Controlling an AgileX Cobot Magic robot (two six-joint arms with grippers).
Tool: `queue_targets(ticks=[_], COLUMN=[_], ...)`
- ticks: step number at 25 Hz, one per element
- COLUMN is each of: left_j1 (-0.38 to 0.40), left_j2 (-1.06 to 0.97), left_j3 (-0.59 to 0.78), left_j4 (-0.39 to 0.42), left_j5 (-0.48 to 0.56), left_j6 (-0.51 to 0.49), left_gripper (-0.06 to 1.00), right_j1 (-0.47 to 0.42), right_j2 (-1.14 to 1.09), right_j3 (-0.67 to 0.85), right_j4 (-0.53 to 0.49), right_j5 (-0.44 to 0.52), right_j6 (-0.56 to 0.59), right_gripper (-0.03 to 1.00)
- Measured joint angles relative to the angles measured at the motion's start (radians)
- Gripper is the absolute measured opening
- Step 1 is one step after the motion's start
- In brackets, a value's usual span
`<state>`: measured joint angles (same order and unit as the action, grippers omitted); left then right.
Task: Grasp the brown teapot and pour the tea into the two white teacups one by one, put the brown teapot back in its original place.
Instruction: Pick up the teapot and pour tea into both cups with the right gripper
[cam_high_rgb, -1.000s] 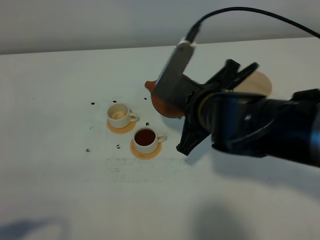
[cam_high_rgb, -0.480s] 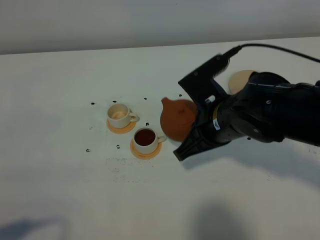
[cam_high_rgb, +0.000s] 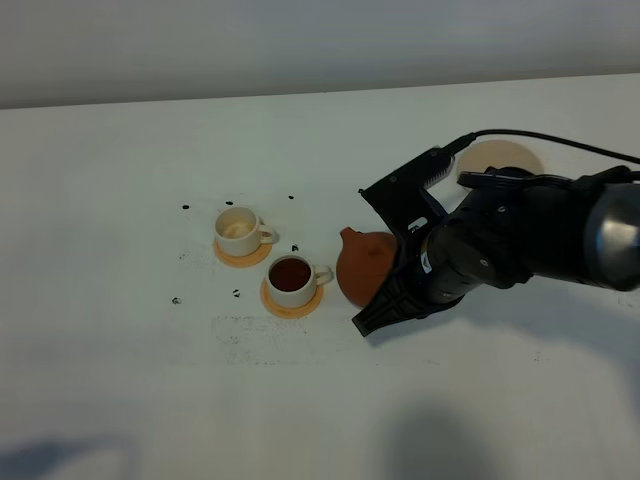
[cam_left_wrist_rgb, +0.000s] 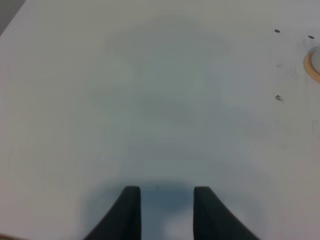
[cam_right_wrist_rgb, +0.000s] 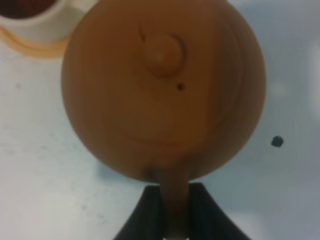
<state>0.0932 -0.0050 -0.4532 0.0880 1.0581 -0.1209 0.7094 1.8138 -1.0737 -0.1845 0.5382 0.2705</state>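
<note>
The right gripper (cam_right_wrist_rgb: 175, 200) is clenched on the brown teapot (cam_high_rgb: 362, 268) handle, just beside the full teacup (cam_high_rgb: 291, 277). The beige disc (cam_high_rgb: 503, 157) lies toward the far edge. The left gripper (cam_left_wrist_rgb: 162, 202) is released.

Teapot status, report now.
Right gripper shut on brown teapot handle; left gripper open, holding nothing. Teapot beside filled teacup; far teacup looks empty. Nothing between teapot and cups.

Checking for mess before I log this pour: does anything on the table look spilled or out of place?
Small dark specks dot the white table around the far teacup and the filled teacup; whether tea drops or marks is unclear. The brown teapot is off its beige disc, beside the filled teacup.
</note>
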Motion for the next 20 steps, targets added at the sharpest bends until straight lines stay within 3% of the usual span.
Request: queue_targets(ticks=[8,13,20], left_j1=[0.000,0.000,0.000], left_j2=[0.000,0.000,0.000], left_j3=[0.000,0.000,0.000], left_j4=[0.000,0.000,0.000], left_j5=[0.000,0.000,0.000], left_j6=[0.000,0.000,0.000], left_gripper=[0.25,0.25,0.25], right_j1=[-0.025,-0.025,-0.042], right_j2=[0.018,-0.016,-0.029], right_j3=[0.075,0.070,-0.054], right_j4=[0.021,0.010,-0.107], right_j5=[-0.111,-0.103,-0.017], right_j6=[-0.001,-0.001,-0.013], right_gripper=[0.09,0.09,0.09])
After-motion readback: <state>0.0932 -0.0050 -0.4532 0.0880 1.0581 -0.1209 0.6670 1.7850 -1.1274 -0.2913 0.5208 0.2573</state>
